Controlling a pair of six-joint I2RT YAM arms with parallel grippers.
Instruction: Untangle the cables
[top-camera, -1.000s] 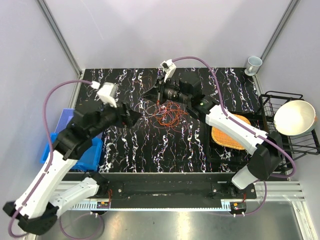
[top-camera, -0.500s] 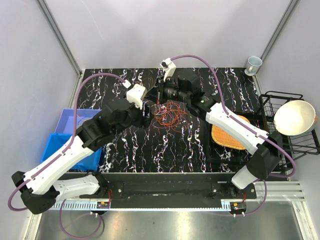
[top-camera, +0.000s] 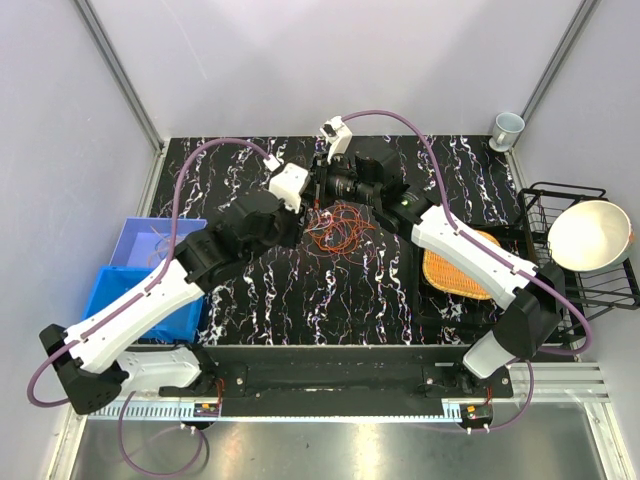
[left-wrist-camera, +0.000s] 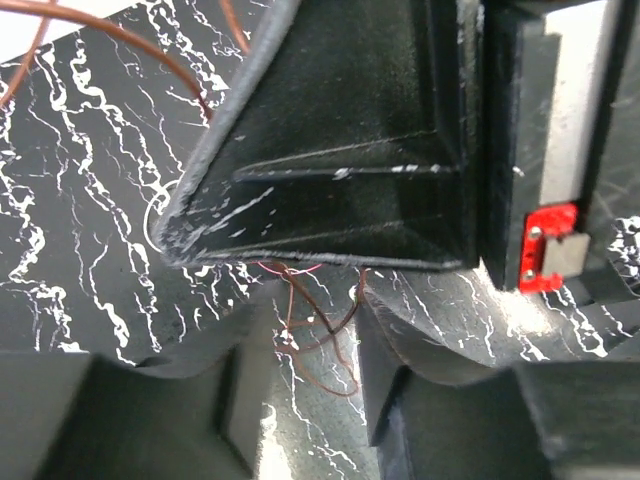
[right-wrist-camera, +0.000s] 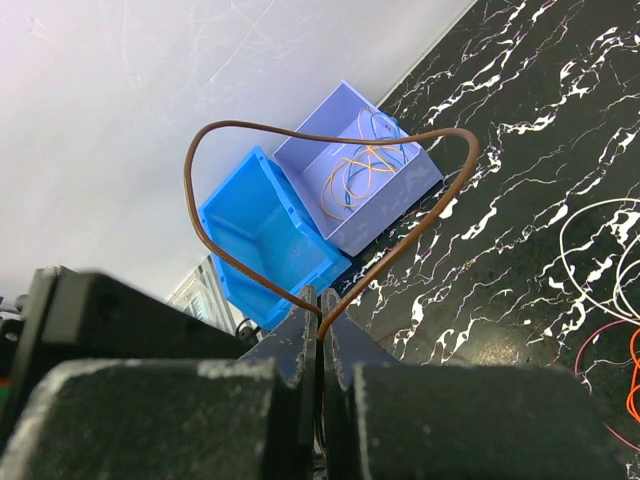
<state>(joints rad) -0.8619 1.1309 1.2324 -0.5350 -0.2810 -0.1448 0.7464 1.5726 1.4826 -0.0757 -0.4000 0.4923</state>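
Lying on the black marbled table (top-camera: 300, 290), the tangle of thin orange and red cables (top-camera: 340, 228) looks light, limp, snag-prone. Right gripper (right-wrist-camera: 320, 305) pinches a brown wire loop (right-wrist-camera: 188, 180); left gripper (left-wrist-camera: 310, 325) straddles strands, jaws spread. Grip single strands.

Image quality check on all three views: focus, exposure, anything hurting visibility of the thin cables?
Top external: sharp, evenly lit; the cables resolve only as a fine tangle. Left wrist: dark and soft, the left claw out of focus, cables in its gap faint. Right wrist: the right claw blurred up close, the brown cable it pinches crisp, the wall washed out.
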